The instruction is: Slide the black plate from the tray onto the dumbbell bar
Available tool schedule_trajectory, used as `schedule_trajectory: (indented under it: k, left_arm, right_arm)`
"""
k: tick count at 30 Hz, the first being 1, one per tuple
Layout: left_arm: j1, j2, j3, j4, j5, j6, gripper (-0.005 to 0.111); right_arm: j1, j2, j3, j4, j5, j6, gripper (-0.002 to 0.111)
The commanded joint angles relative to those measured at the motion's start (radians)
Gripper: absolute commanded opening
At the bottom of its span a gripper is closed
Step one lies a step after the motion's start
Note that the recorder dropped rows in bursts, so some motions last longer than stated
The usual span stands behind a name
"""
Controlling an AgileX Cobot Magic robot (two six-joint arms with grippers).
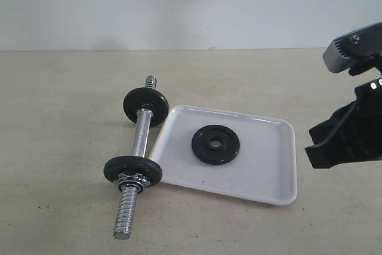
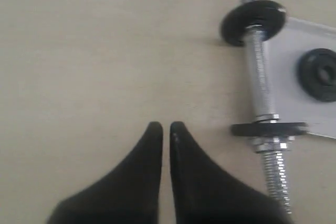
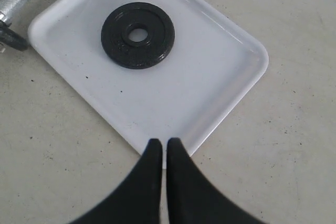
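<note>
Black plate (image 1: 215, 144) lies flat inside the tray (image 1: 268, 177), in the half nearer the dumbbell bar (image 1: 142, 132). Its raised hub and central hole face straight up, so its axis stands upright while the bar's is level. The white tray rests on the pale desk (image 1: 59, 117), and the plate sits clear of the rim on every side. In the exterior view the bar lies just beside the tray's left short edge and roughly along it, its long axis running from the front of the desk toward the back wall and leaning a little to the right. Two black discs already ride on it, standing on edge and lifting the rod off the desk: a far disc (image 1: 145, 107) and a near disc (image 1: 132, 171), with the smooth chrome middle between them. A chrome collar (image 1: 132, 181) sits against the outer face of the near disc. Coarse thread sticks out past both discs, a long stretch at the near end and a short stub at the far end. Whether the near disc touches the tray's corner cannot be told. The right fingers (image 3: 153, 153) hang raised by the tray's end away from the bar, pressed together and holding nothing. The left fingers (image 2: 156, 140) hover over bare desk, apart from the bar, closed to a thin slit with nothing between them
</note>
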Motion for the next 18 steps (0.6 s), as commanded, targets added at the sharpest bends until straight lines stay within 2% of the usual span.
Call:
schedule_trajectory:
  k: [1, 5, 10, 18]
  left_arm:
    - [-0.003, 0.089, 0.004, -0.17, -0.093, 0.149, 0.004]
    - [-0.003, 0.202, 0.004, -0.203, -0.115, 0.171, 0.004]
    - [-0.014, 0.363, -0.003, -0.414, -0.094, 0.401, 0.004]
    - [-0.194, 0.574, -0.154, -0.438, -0.121, 0.439, 0.004]
  right_arm:
    - [0.0, -0.002, -0.008, 0.001, -0.025, -0.034, 0.0]
    - [0.0, -0.002, -0.008, 0.001, -0.068, -0.049, 0.0]
    - [0.0, -0.002, -0.016, 0.001, -0.089, -0.049, 0.0]
    - [0.0, 0.036, -0.071, 0.001, -0.033, -0.083, 0.0]
